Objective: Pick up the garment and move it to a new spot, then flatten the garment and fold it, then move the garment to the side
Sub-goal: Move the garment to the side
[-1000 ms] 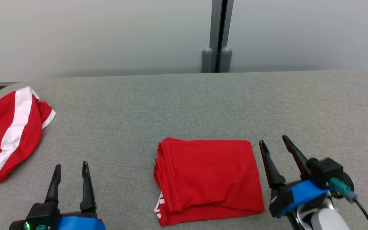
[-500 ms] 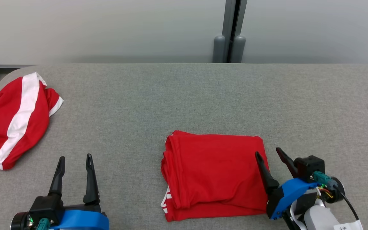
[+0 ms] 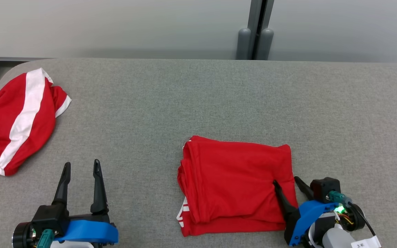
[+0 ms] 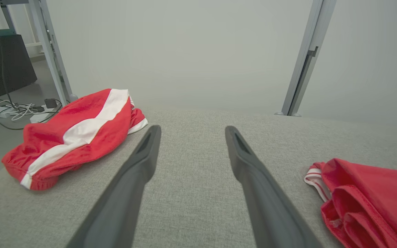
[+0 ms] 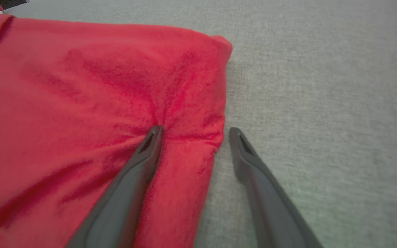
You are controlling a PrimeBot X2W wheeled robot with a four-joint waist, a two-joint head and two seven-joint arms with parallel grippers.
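Folded red fabric garment (image 3: 236, 186), lying flat as a rough rectangle on the grey cloth-covered table (image 3: 184, 96), right of centre and near the front edge. A strip of white-striped trim shows at its lower left corner, where the layers stack.

Right gripper (image 3: 285, 179): fingers moderately spread, straddling the garment's right edge. The inner finger (image 5: 143, 162) presses its tip onto the top layer just inside that edge, and creases radiate from the contact point. The outer finger (image 5: 253, 172) lies over bare table just beside the edge. Its tip is down at the table surface. No fabric is pinched between the two.

Left gripper (image 3: 82, 162): fingers spread to a similar width, holding nothing, over bare table well to the left of the folded garment.

Second garment, red with a broad white stripe (image 3: 19, 117), lies crumpled at the table's far left end, well apart from both grippers.

In the head view the right gripper's blue mount covers the folded garment's lower right corner. In the right wrist view the garment is cut off at the left and bottom edges. A grey upright post (image 3: 255, 31) stands behind the table against a pale wall.
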